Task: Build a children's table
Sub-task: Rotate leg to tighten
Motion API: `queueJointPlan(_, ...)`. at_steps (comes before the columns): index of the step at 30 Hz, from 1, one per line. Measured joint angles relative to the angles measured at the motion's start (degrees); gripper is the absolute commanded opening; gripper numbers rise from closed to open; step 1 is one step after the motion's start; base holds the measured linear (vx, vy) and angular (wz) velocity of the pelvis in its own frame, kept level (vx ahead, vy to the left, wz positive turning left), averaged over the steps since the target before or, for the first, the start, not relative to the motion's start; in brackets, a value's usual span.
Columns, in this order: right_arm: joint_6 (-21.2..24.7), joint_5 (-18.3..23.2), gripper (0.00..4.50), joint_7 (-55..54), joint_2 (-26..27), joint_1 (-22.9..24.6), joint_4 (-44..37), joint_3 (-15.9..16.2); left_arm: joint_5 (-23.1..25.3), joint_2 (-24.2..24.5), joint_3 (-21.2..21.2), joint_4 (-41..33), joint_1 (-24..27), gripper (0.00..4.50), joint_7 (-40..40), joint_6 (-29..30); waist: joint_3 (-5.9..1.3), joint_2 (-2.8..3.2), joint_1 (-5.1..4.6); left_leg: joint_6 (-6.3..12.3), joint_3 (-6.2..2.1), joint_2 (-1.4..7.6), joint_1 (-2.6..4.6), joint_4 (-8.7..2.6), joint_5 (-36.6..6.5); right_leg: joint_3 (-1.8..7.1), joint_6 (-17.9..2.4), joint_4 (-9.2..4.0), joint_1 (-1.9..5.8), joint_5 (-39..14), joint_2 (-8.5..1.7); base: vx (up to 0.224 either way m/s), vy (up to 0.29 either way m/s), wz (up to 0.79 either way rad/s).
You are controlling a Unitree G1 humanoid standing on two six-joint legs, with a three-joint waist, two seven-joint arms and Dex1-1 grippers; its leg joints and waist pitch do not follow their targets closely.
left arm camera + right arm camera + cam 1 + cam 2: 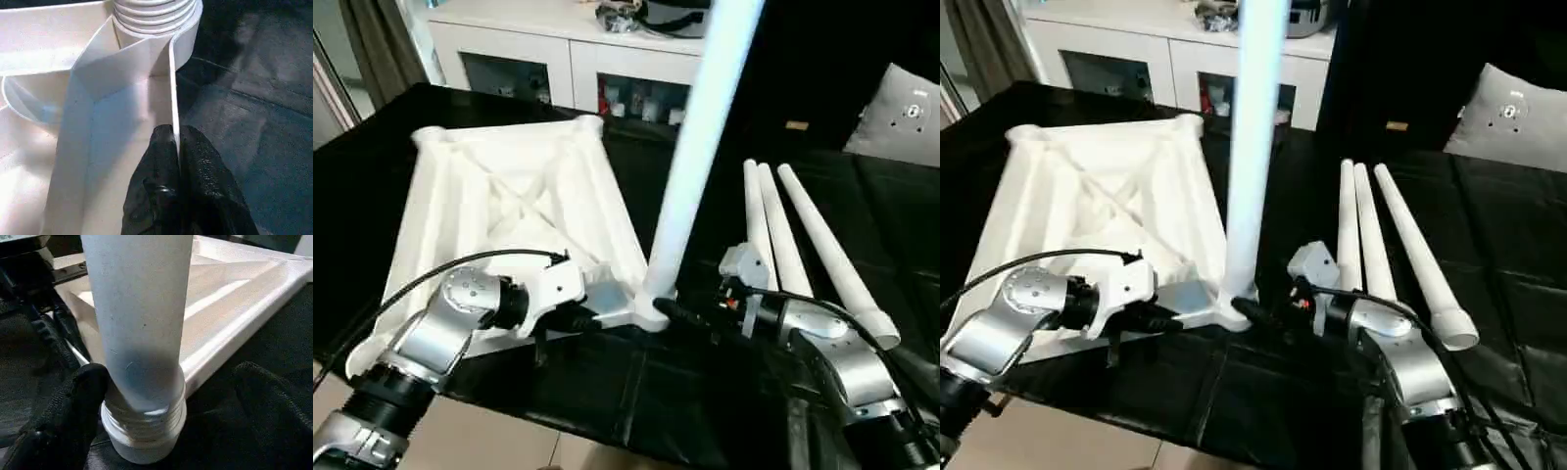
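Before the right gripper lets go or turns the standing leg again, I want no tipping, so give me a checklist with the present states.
1. Long white tapered leg standing in the near corner socket: ok, upright.
2. Leg fully screwed in: not ok, thread rings show above the socket.
3. Left gripper steadying the white plastic rectangular tabletop: ok, black fingers pinch its thin rim wall.
4. Right gripper at the leg's base: one finger touches it, the other stands apart, so no firm grip.
5. Three spare white legs lying beside on the black cloth: ok, apart from the work.
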Motion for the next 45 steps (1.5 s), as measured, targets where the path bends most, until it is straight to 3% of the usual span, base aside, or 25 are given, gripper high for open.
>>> queueJointPlan(3,-0.12,-0.05,4.45,3.61,-1.79,-0.1,0.3,1.56,-0.39,0.95,-0.62,0.05,0.0,0.0,-2.1,-1.84,0.0,-0.08,0.14,0.0,0.0,0.0,0.0,0.0,0.0,0.0,0.01,0.02,0.0,0.0,0.0,0.0,0.0,0.0)
queueJointPlan(4,-0.11,-0.05,4.16,4.99,-2.14,-0.18,0.62,1.94,-0.59,1.42,-0.99,0.05,0.0,0.0,-2.97,-2.65,0.0,-0.08,0.21,0.0,0.0,0.0,-0.01,0.0,0.0,0.0,0.01,0.02,0.0,0.0,0.0,0.0,0.0,0.0)
queueJointPlan(8,0.2,0.32,3.86,8.13,-2.32,-0.91,0.66,3.45,-0.69,2.15,-1.51,0.07,-0.02,0.0,-4.79,-4.14,0.04,-0.2,0.36,-0.01,0.0,0.01,0.0,0.0,0.01,0.0,0.0,0.07,0.0,0.0,0.0,0.0,0.0,0.0)
queueJointPlan(20,1.03,0.86,2.81,10.5,-2.31,-1.18,0.71,3.92,-0.66,2.38,-1.97,0.68,-0.3,0.0,-5.52,-5.94,0.04,-0.26,0.53,-0.01,0.0,0.01,-0.01,0.01,0.01,0.0,0.01,0.09,0.0,0.0,0.0,0.0,0.0,0.0)
queueJointPlan(30,4.31,1.76,2.67,9.15,-1.6,0.25,-1.08,3.25,-0.77,2.23,-1.95,1.09,-0.55,0.0,-5.77,-5.26,-0.08,-0.47,0.68,-0.02,0.0,0.03,0.03,0.0,0.02,0.0,0.02,0.14,0.01,-0.01,0.0,0.0,0.0,0.0)
queueJointPlan(34,6.54,0.74,2.66,2.11,2.47,1.82,-1.91,2.22,0.13,0.17,-0.75,-0.83,0.12,0.0,-0.98,1.47,-0.42,-0.98,0.42,-0.19,0.01,0.04,0.25,0.0,0.09,0.0,-0.05,0.21,0.14,0.03,0.0,0.0,0.0,0.0)
queueJointPlan(38,7.74,-2.35,2.66,-10.15,8.58,1.73,-0.48,0.44,1.06,-4.14,0.85,-1.66,0.87,0.0,6.58,8.29,-0.42,-1.0,-1.16,-0.53,0.04,0.04,0.95,-0.05,0.09,0.0,0.22,-0.04,0.7,-0.11,0.0,0.0,0.0,0.0)
queueJointPlan(41,8.99,-4.36,2.66,-20.82,14.75,1.21,1.18,-2.03,1.97,-9.33,2.62,-2.66,1.66,0.0,14.12,13.72,-0.39,-1.05,-2.22,-0.53,0.03,0.04,1.08,-0.02,0.09,-0.02,0.25,-0.15,0.87,-0.12,0.0,0.0,0.0,0.0)
queueJointPlan(45,10.1,-7.17,2.66,-32.79,20.95,-0.63,3.06,-4.08,3.38,-16.66,4.55,-4.5,1.83,0.0,23.48,21.8,-0.39,-1.06,-2.46,-0.52,0.03,0.04,0.99,-0.01,0.09,-0.02,0.26,-0.28,0.86,-0.12,0.0,0.0,0.0,0.0)
